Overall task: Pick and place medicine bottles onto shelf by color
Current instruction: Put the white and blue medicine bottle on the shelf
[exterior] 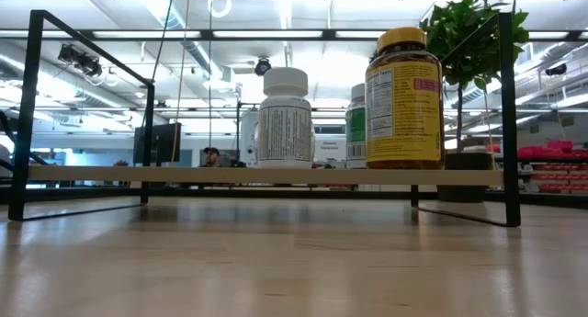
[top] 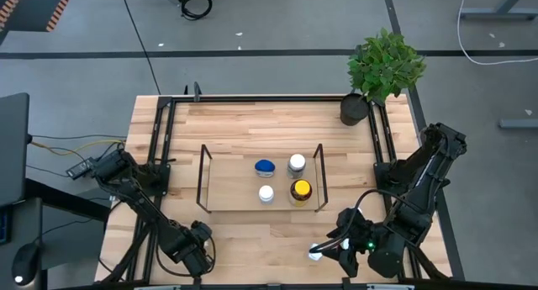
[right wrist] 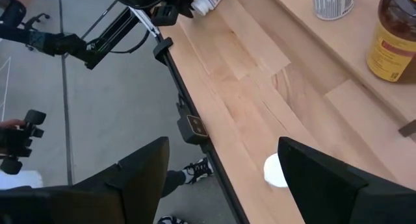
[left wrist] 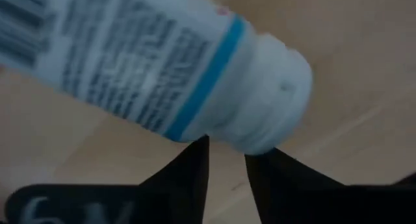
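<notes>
The shelf [top: 202, 179] stands mid-table and bears a blue-capped bottle [top: 266, 166], two white-capped bottles [top: 297, 162] [top: 266, 193] and the amber yellow-capped bottle [top: 301, 190]. My left gripper [top: 197, 250] is at the table's near left, its fingers close together. Just ahead of its fingertips [left wrist: 201, 146] a white bottle with a blue band [left wrist: 156, 68] lies on its side. My right gripper [right wrist: 224, 146] is open at the near right edge. A small white round thing [right wrist: 274, 171] lies on the table between its fingers, untouched. My left gripper's fingertips stand just under the lying bottle's white cap end [left wrist: 273, 120]. I cannot tell whether they touch it. The bottle lies on its side on the table.
A black plant pot [top: 354, 109] with a green plant stands at the far right corner. Black frame rods [top: 160, 155] edge the table. The table's near edge [right wrist: 195, 120] runs right beside my right gripper. Bare wood lies in front of the shelf.
</notes>
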You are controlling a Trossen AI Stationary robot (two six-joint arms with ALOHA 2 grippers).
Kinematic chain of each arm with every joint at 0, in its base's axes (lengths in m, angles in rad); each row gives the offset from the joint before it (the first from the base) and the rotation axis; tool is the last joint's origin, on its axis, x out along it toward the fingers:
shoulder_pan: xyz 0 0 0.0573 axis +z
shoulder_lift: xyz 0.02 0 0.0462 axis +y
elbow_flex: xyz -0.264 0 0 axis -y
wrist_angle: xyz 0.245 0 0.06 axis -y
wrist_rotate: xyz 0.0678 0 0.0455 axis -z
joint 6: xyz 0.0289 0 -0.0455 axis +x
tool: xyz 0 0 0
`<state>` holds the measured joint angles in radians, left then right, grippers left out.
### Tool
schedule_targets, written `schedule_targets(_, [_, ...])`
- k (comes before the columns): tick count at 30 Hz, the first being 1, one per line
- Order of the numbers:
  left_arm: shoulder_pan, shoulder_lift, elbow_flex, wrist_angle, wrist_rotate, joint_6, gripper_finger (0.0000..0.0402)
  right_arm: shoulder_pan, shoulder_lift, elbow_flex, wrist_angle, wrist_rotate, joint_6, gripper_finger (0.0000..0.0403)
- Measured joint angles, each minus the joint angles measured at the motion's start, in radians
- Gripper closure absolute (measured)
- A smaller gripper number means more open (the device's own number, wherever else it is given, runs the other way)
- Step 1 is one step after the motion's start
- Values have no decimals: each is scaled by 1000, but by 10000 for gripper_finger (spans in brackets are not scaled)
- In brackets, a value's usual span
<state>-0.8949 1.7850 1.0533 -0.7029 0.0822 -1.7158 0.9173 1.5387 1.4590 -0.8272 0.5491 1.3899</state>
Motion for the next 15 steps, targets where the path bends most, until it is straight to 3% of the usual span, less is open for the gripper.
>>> schedule_targets(6, [-33,0,30,-11,14,0,219,0,0,0,0,0,-12,109])
schedule_targets(15, [-76,-1,96,-85,-59,-23,102,-14,0,0,0,10,-28,109])
